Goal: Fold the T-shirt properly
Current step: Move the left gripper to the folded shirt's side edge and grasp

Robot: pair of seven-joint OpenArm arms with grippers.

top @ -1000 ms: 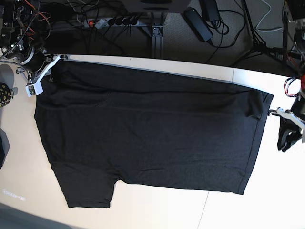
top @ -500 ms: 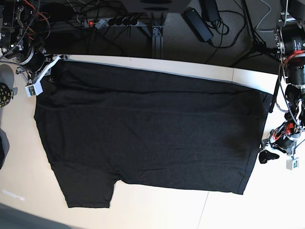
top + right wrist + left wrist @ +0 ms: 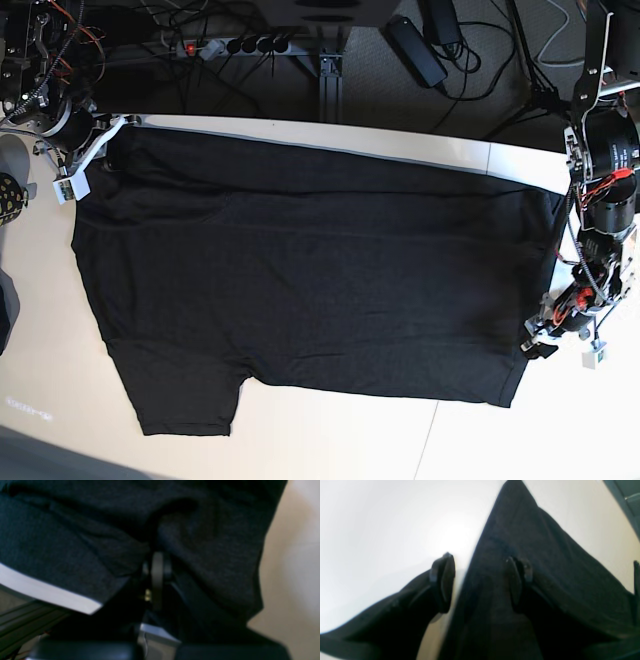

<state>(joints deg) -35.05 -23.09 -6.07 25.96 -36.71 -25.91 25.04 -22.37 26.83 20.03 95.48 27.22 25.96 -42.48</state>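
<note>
Left gripper (image 3: 535, 340) has shifted inward since the earlier base frame, from the table (image 3: 590, 410) beside the shirt to the shirt's side edge. Base view: black T-shirt (image 3: 310, 300) lies spread on the table, a band along the near side looking folded over, far side uneven with a notch toward the robot's right. Right gripper (image 3: 100, 160) sits at the near corner on its own side, same spot as before. No print showing.

Left wrist view: fingers wide apart, nothing gripped — one finger (image 3: 442, 582) over bare table, the other (image 3: 520, 585) over the cloth, shirt edge running between them. Contact with the cloth: cannot tell.

Right wrist view: fingertips together, down in rumpled fabric. Closed for sure; whether cloth is pinched between them is too dark to tell.

Step in hand, as judged: lining up a grasp on the side edge for the next fold, shirt partly folded at best. Next move calls for lowering the left fingers astride the edge, closing on all layers, then lifting — catching only the top layer would skew the fold.
</note>
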